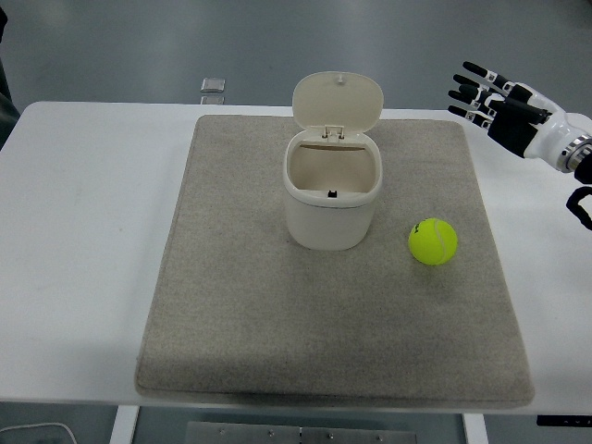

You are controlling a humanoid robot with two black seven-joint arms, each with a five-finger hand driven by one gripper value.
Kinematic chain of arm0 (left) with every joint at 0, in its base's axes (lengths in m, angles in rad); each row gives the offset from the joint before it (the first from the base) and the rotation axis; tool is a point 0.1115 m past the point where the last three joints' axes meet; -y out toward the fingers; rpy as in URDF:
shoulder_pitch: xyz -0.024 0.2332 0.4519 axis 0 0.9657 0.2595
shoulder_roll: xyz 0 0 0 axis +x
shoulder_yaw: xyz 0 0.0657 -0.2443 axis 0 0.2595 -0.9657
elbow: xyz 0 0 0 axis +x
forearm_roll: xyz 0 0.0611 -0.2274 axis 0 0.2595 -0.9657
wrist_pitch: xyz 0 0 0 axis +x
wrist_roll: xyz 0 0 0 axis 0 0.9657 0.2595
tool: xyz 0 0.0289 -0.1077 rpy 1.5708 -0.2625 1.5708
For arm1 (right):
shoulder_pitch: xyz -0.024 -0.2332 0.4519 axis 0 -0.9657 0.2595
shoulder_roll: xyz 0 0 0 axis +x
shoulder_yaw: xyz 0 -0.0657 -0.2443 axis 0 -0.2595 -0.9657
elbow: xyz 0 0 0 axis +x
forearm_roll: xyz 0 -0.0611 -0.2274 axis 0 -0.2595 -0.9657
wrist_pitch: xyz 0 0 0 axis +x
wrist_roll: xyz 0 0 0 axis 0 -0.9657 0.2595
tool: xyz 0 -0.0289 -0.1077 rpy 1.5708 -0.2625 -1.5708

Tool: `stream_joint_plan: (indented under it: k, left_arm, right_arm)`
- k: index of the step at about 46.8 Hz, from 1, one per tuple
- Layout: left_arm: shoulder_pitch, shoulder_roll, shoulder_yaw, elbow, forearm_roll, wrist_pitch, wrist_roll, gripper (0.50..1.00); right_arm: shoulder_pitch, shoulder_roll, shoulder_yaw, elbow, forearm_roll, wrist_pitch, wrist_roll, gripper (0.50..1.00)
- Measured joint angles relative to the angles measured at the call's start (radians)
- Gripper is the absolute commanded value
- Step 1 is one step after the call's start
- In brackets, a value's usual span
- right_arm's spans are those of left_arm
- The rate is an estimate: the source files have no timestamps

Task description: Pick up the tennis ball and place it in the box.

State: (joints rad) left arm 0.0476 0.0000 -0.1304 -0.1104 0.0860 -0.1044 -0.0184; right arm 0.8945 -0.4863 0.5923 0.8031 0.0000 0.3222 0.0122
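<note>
Grey mat (277, 324) bears a bright yellow-green tennis ball (433, 241) (fuzzy); right hand (490, 97) spread, empty.

A white table (83, 213) filled most of the view, and a grey-beige mat (277, 324) covered its middle. Beyond the table's far edge stretched a smooth grey-blue floor (139, 46) with soft patches of reflected light, and a small silvery square object (214, 86) lay just past that edge. Below the table's near edge a grey metal plate (324, 432) showed.

Black-fingered right hand (492, 100), seemingly white-cased at wrist.
</note>
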Motion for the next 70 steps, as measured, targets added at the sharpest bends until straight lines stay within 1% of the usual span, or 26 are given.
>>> stream_joint_plan:
  k: [25, 34, 52, 58, 61, 67, 70]
  left_arm:
    - [-0.002, 0.0, -0.006, 0.0, 0.0, 0.0, 0.0, 0.992]
    - [-0.002, 0.0, -0.002, -0.001, 0.0, 0.0, 0.0, 0.992]
    - [-0.002, 0.0, -0.002, -0.002, 0.0, 0.0, 0.0, 0.992]
    - [-0.002, 0.0, -0.002, -0.002, 0.0, 0.0, 0.0, 0.992]
    - [-0.002, 0.0, -0.002, -0.002, 0.0, 0.0, 0.0, 0.992]
    - [-0.003, 0.0, -0.003, -0.002, 0.0, 0.0, 0.0, 0.992]
    - [-0.003, 0.0, -0.003, -0.002, 0.0, 0.0, 0.0, 0.992]
  right_arm:
    - [-0.002, 0.006, 0.0, -0.004, -0.002, -0.012, 0.002, 0.911]
    - [-0.002, 0.006, -0.007, -0.004, -0.004, -0.015, 0.01, 0.913]
    - [-0.003, 0.0, -0.013, -0.004, -0.006, -0.001, 0.015, 0.911]
    - [-0.005, -0.014, -0.012, -0.004, -0.007, 0.001, 0.015, 0.913]
    - [-0.006, -0.026, -0.012, -0.004, -0.016, 0.012, 0.015, 0.913]
    - [-0.006, -0.064, -0.013, -0.004, -0.029, 0.068, 0.016, 0.911]
    - [-0.006, -0.08, -0.013, -0.004, -0.049, 0.083, 0.016, 0.911]
